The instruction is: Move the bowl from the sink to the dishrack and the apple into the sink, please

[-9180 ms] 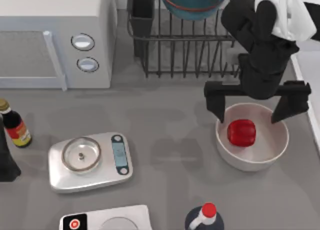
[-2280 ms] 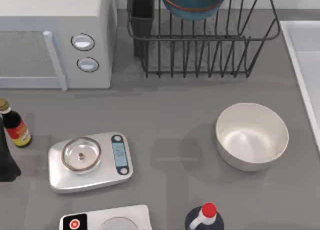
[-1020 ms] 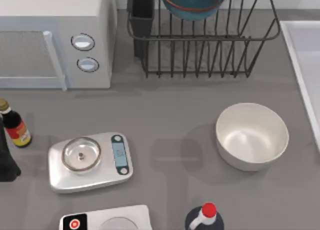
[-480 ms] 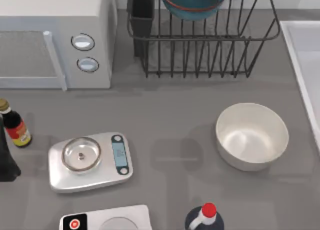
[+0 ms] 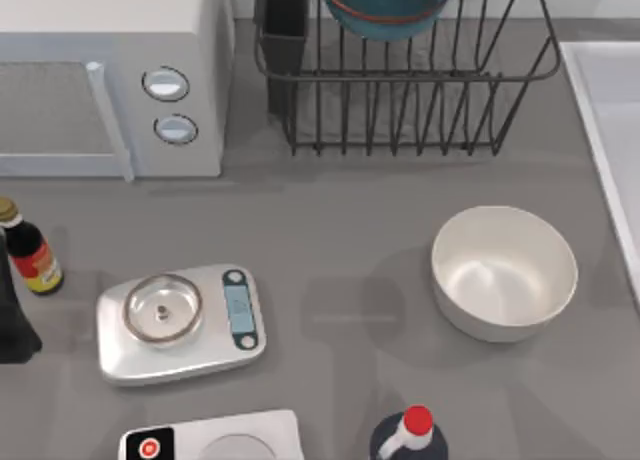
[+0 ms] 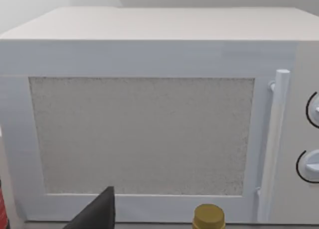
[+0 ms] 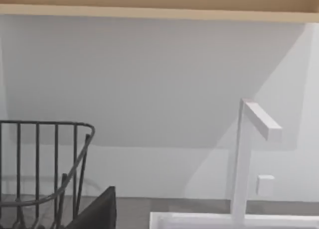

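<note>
The teal-blue bowl with its red-orange line stands among the bars of the dark dishrack at the back, by the black utensil cup. The pale sink runs along the table's right edge, and its rim also appears in the right wrist view, beside the rack's corner. The apple is out of view. My left arm is parked at the left edge. A dark part of my right gripper hangs between the rack and the sink.
An empty white bowl sits right of centre. A microwave fills the back left. A kitchen scale, a sauce bottle, a red-capped bottle and a white faucet stand around.
My right gripper, earlier open over the white bowl, has left the top view. The apple is gone from that bowl. Nothing has moved in the last second.
</note>
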You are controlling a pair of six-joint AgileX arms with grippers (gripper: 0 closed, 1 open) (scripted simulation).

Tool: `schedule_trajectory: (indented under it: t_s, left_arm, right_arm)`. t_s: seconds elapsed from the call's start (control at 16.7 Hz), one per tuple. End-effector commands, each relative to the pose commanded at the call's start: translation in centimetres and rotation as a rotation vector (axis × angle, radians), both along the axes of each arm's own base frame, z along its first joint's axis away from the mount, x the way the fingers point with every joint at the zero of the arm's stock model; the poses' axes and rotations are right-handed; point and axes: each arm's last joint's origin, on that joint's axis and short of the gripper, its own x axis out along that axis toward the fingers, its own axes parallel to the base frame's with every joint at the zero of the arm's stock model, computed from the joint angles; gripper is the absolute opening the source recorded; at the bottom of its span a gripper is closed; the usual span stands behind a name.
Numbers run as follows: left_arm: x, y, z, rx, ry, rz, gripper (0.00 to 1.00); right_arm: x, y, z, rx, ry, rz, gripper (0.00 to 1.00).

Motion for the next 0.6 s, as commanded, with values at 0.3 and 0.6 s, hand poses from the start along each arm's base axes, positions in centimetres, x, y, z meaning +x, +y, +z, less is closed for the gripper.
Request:
schedule_trajectory:
  t_s: [0.3,0.6]
  left_arm:
    - [0.0,0.0,0.0,0.0,0.0,0.0,1.0]
    - [0.0,0.0,0.0,0.0,0.0,0.0,1.0]
  right_arm:
    - [-2.3,1.0,-3.6,0.024,0.092,0.005,1.0]
    - [-2.6,1.2,-4.8,0.029,0.123,0.006,1.0]
